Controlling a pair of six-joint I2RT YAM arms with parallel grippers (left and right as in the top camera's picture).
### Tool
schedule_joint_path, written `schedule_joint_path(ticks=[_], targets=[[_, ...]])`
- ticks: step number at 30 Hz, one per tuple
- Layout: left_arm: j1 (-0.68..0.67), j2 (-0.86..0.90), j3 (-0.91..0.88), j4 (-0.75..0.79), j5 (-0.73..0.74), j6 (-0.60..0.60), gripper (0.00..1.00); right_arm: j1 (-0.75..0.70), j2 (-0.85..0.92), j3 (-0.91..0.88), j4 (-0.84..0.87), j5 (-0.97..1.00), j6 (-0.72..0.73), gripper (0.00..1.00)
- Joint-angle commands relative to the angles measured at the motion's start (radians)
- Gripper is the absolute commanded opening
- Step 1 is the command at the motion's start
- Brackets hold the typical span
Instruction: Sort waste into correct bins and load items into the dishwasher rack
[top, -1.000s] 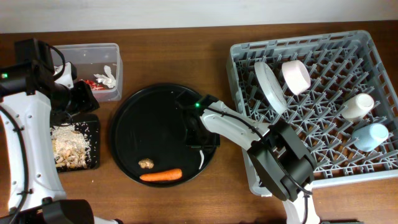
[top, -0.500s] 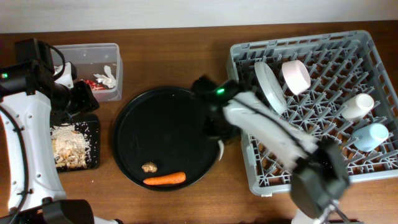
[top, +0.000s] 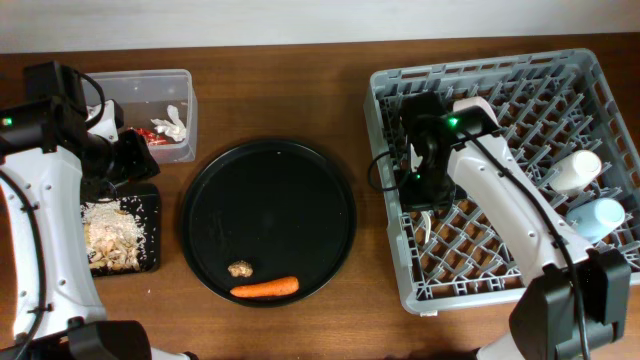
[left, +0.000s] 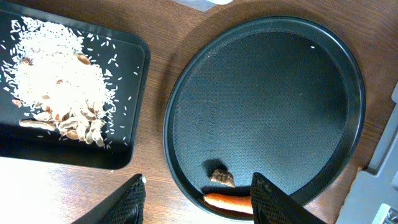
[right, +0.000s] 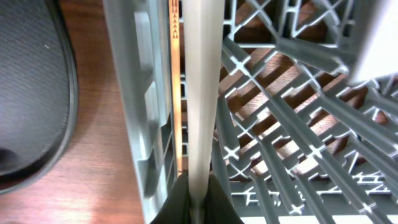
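My right gripper (top: 421, 197) is shut on the slim cream utensil (right: 200, 93) and holds it over the left side of the grey dishwasher rack (top: 510, 270); its tip pokes out below (top: 425, 226). The pink bowl (top: 480, 115), cream cup (top: 575, 170) and blue cup (top: 598, 218) sit in the rack. The plate is hidden under my right arm. My left gripper (left: 202, 205) is open and empty, above the black rectangular tray (top: 150, 215) of rice scraps (top: 112, 230). The carrot (top: 264, 288) and brown lump (top: 238, 268) lie on the round tray.
The large round black tray (top: 268, 200) sits between the bins and the rack. The clear tub (top: 150, 95) at the back left holds the red wrapper (top: 150, 133) and white tissue (top: 176, 120). Bare wood runs along the front edge.
My right arm has swung from the round tray to the rack, carrying the utensil. The round tray shifted slightly. My left arm has not moved.
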Motion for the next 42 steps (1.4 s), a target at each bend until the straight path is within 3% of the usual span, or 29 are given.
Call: schedule_joint_path(ticks=[1, 8, 10, 15, 18, 23, 27, 31, 32, 33, 34, 35, 42], targets=[[0.003, -0.004, 0.001, 0.002, 0.004, 0.012, 0.54, 0.000, 0.005, -0.054, 0.043, -0.004, -0.069, 0.04], [0.003, -0.004, 0.001, 0.002, 0.004, 0.012, 0.54, -0.001, 0.006, -0.150, 0.152, -0.019, -0.082, 0.06], [0.003, -0.004, 0.001, 0.002, 0.004, 0.012, 0.54, -0.001, 0.006, -0.157, 0.165, -0.018, -0.082, 0.23], [0.003, -0.004, 0.001, 0.000, 0.005, 0.011, 0.59, -0.001, -0.018, -0.145, 0.164, -0.018, -0.072, 0.47], [0.003, -0.004, 0.001, -0.005, 0.053, 0.012, 0.59, -0.001, -0.084, -0.125, 0.134, -0.018, -0.070, 0.49], [-0.009, -0.004, -0.003, -0.014, 0.069, -0.002, 0.60, -0.010, -0.255, -0.107, 0.086, 0.026, -0.073, 0.64], [-0.085, -0.004, -0.021, -0.028, 0.076, -0.007, 0.59, -0.107, -0.364, -0.107, 0.066, 0.055, -0.059, 0.67], [-0.182, -0.004, -0.056, -0.010, 0.075, -0.007, 0.60, -0.325, -0.380, -0.107, 0.130, 0.054, -0.032, 0.64], [-0.198, -0.004, -0.063, -0.003, 0.075, -0.007, 0.59, -0.382, -0.374, -0.107, 0.163, 0.048, -0.032, 0.56], [-0.215, -0.004, -0.076, 0.011, 0.075, -0.007, 0.60, -0.459, -0.361, -0.107, 0.220, 0.001, -0.032, 0.25], [-0.220, -0.004, -0.080, 0.015, 0.075, -0.007, 0.60, -0.491, -0.354, -0.107, 0.250, -0.041, -0.037, 0.08], [-0.224, -0.004, -0.083, 0.018, 0.074, -0.007, 0.60, -0.516, -0.345, -0.107, 0.278, -0.079, -0.047, 0.04], [-0.225, -0.004, -0.084, 0.018, 0.074, -0.007, 0.60, -0.570, -0.199, -0.107, 0.455, -0.128, -0.055, 0.04]])
